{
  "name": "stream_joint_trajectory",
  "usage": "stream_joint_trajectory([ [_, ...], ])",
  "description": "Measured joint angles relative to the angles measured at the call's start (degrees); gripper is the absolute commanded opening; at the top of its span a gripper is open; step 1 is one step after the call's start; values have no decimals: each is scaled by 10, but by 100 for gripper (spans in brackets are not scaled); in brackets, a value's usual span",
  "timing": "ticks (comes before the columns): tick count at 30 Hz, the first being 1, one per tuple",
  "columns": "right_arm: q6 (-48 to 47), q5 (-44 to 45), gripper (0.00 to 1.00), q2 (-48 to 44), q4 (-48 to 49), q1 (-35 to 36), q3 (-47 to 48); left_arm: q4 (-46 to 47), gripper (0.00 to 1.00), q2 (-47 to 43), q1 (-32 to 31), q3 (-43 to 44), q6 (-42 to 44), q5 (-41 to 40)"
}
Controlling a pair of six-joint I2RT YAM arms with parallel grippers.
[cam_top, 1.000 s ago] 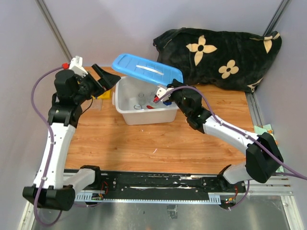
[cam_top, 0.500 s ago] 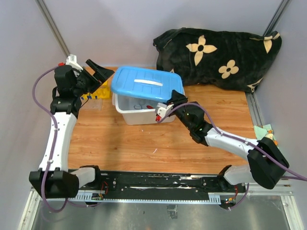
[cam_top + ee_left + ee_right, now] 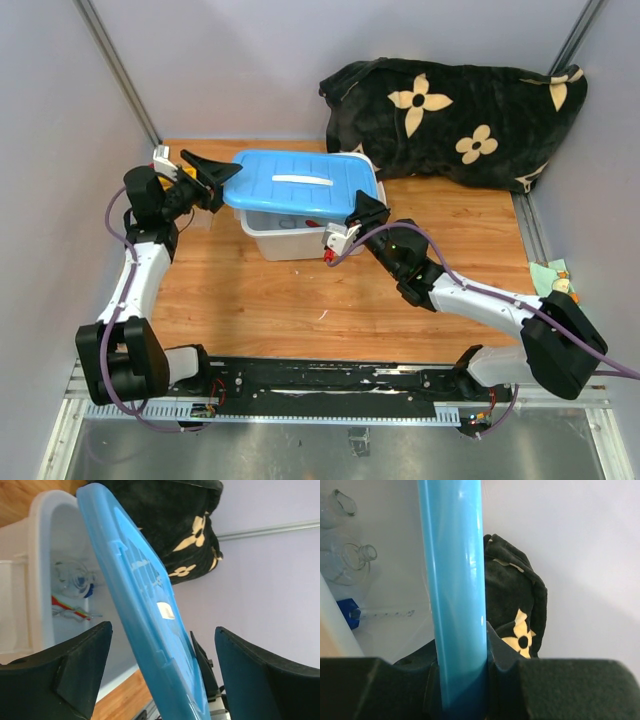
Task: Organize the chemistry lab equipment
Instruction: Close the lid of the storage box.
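Blue rectangular plastic lid [image 3: 300, 185], pinched by right gripper [image 3: 462, 667], could easily be knocked askew by the wide-spread left gripper [image 3: 164, 629].

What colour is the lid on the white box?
Light blue. The lid shows best in the top external view, lying over the white bin.

Lit brightly and evenly from above; soft, faint shadows. Pale sheen down the lid [image 3: 455, 580], blurred toward 6 o'clock; flask [image 3: 347, 565] at 9 o'clock sharp.
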Motion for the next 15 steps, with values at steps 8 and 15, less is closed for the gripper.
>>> stream_joint_trajectory([
  [8,0,3,1,1,7,0,0,100,67,46,10,-3,-40,58],
  [15,-4,6,0,4,3,0,0,124,49,143,11,18,-50,110],
])
